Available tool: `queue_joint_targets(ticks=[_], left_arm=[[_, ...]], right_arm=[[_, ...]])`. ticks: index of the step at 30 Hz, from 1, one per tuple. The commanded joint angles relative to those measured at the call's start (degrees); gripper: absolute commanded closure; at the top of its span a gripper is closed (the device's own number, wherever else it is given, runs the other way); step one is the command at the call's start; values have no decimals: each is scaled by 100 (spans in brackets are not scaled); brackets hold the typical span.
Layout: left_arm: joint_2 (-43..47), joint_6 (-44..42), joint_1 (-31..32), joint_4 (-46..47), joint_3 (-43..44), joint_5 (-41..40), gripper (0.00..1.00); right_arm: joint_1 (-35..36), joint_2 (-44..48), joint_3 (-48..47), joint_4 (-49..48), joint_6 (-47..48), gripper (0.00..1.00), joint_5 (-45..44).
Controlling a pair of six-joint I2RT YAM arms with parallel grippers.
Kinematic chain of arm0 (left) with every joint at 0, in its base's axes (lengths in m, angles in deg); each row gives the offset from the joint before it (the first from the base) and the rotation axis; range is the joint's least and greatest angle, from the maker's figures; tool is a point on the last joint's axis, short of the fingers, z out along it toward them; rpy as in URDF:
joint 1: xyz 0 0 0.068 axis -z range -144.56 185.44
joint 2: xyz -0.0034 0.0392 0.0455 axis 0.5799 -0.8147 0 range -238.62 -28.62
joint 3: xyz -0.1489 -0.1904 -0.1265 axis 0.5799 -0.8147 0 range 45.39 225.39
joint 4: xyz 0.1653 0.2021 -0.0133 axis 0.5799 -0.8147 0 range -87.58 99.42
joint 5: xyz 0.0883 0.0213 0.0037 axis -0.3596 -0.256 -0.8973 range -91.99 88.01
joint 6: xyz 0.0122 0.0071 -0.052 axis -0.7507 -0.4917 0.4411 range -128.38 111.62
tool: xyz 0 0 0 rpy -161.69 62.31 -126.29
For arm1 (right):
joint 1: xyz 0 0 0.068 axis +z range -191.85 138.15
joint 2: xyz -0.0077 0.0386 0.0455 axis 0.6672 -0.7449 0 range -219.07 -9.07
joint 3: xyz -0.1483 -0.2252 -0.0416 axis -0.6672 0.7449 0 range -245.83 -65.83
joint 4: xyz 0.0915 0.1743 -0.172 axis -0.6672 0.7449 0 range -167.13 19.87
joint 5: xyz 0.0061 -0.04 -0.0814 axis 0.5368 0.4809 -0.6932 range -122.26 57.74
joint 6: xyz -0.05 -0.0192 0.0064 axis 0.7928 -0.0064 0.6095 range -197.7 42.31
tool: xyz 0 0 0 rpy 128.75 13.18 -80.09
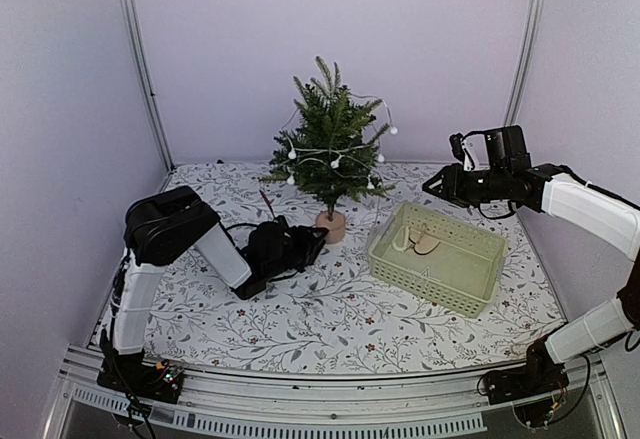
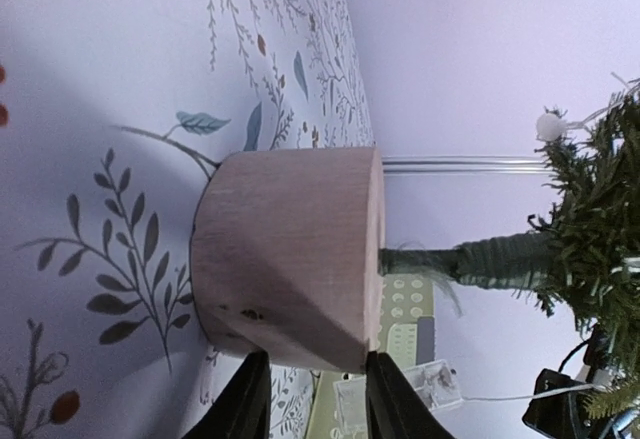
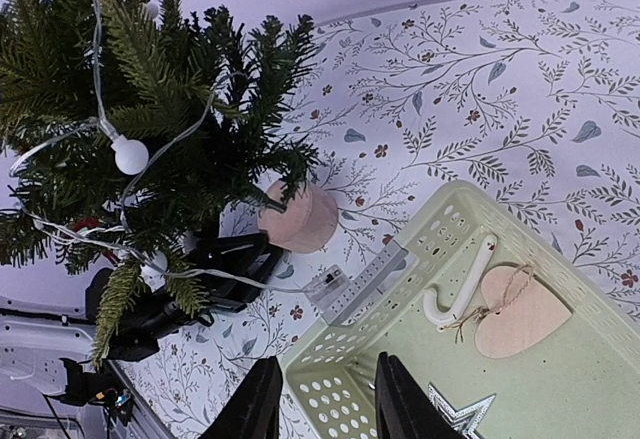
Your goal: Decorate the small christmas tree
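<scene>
Far centre of the tabletop (image 1: 300,329): small christmas tree (image 1: 330,144) upright on its round base (image 2: 290,259), light string (image 3: 131,155) with white bulbs looped through the branches.

Just right of the tree: green basket (image 1: 445,294), slightly nearer.

Left tool (image 1: 312,242): low on the tabletop, left of the base, fingers spread, holding nothing. Fingertips very close to the base; contact cannot be told.

Right tool (image 1: 432,184): raised above the basket's far left corner, fingers apart, empty.

In the basket: wooden heart (image 3: 520,311) with twine loop, white cane (image 3: 455,294) touching its left side, star (image 3: 455,409) at the near edge of the wrist view.

Likely step: fetch an ornament with the right tool.

- You should go down vertically and clear the basket wall.
- Take the heart by its edge, leaving the twine loop free to hang on a branch.
- Keep off the cane.
- Close the left tool on the base first, so the tree cannot tip.
</scene>
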State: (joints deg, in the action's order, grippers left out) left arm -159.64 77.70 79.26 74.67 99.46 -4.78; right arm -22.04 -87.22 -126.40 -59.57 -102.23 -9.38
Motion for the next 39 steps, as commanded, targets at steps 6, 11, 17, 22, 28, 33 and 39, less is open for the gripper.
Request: queue_joint_targets(ticks=[6, 11, 17, 22, 28, 33, 39], left_arm=[[-22, -19, -519, -582, -20, -269, 74], [3, -351, -748, -777, 134, -111, 76], [126, -1057, -967, -1007, 394, 227, 75], [444, -1626, -1028, -1062, 408, 235, 70], [1098, -2094, -1063, -1092, 113, 104, 59], [1720, -2348, -1146, -1163, -298, -120, 51], [2512, -2704, -1221, -1370, -739, -355, 45]], right_arm=[[-33, -168, -104, 4, 96, 65, 33], [-35, -182, -104, 84, 179, 65, 35], [-37, -187, -35, 375, 452, 65, 46], [-25, -302, 55, 568, 644, 65, 4], [-18, -537, 284, 583, 533, 66, -290], [76, -716, 516, 383, 115, 66, -789], [240, -1022, 783, -149, -501, 66, -1306]])
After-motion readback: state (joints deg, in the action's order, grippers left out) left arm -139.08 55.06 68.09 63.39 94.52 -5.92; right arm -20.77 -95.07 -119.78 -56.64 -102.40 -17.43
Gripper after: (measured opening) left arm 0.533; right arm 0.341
